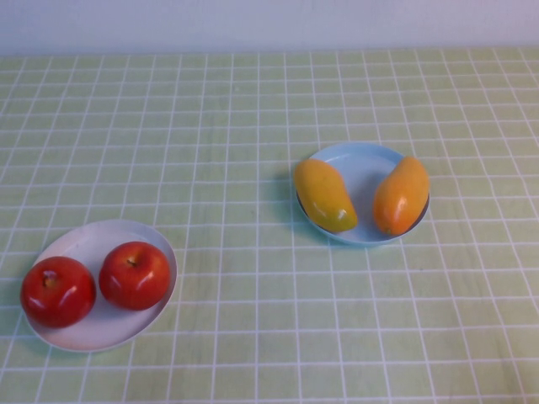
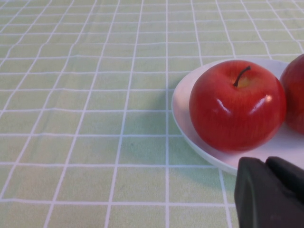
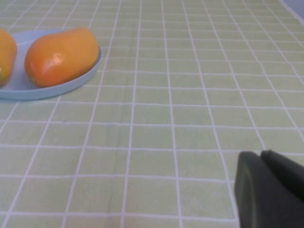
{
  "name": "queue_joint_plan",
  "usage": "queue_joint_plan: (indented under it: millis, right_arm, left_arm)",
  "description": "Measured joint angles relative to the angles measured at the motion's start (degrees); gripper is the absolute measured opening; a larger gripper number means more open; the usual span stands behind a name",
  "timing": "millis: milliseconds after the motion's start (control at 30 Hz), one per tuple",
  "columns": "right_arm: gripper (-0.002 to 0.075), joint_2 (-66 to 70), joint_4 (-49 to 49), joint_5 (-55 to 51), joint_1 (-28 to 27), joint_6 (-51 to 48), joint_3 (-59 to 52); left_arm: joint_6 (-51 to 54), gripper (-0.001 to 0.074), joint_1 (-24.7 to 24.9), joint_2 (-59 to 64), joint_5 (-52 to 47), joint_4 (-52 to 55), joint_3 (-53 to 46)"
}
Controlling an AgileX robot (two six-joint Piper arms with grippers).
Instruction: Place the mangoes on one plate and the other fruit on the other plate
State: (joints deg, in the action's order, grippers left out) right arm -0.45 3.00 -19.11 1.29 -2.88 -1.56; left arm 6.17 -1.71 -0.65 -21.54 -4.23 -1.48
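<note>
Two red apples (image 1: 57,291) (image 1: 135,274) sit side by side on the white plate (image 1: 93,240) at the near left. The yellow mango (image 1: 324,195) and the orange mango (image 1: 402,195) lie on the light blue plate (image 1: 364,164) right of centre. Neither arm shows in the high view. My left gripper (image 2: 266,164) is shut and empty, just short of the white plate's rim (image 2: 183,102), near one apple (image 2: 236,107). My right gripper (image 3: 261,154) is shut and empty over the cloth, well apart from the blue plate (image 3: 28,90) and the orange mango (image 3: 61,56).
A green cloth with white grid lines (image 1: 253,126) covers the whole table. A pale wall (image 1: 269,21) runs along the far edge. Nothing else stands on the cloth.
</note>
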Motion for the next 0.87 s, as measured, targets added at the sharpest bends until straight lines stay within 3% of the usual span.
queue_joint_plan:
  millis: [133, 867]
  right_arm:
    - [-0.0016, 0.0, 2.7, -0.7, 0.0, -4.2, -0.1]
    - [-0.0016, 0.0, 3.7, -0.8, 0.0, -4.4, -0.1]
  left_arm:
    - [0.0, 0.0002, 0.0, 0.0, 0.0, 0.0, 0.0]
    - [0.0, 0.0002, 0.0, 0.0, 0.0, 0.0, 0.0]
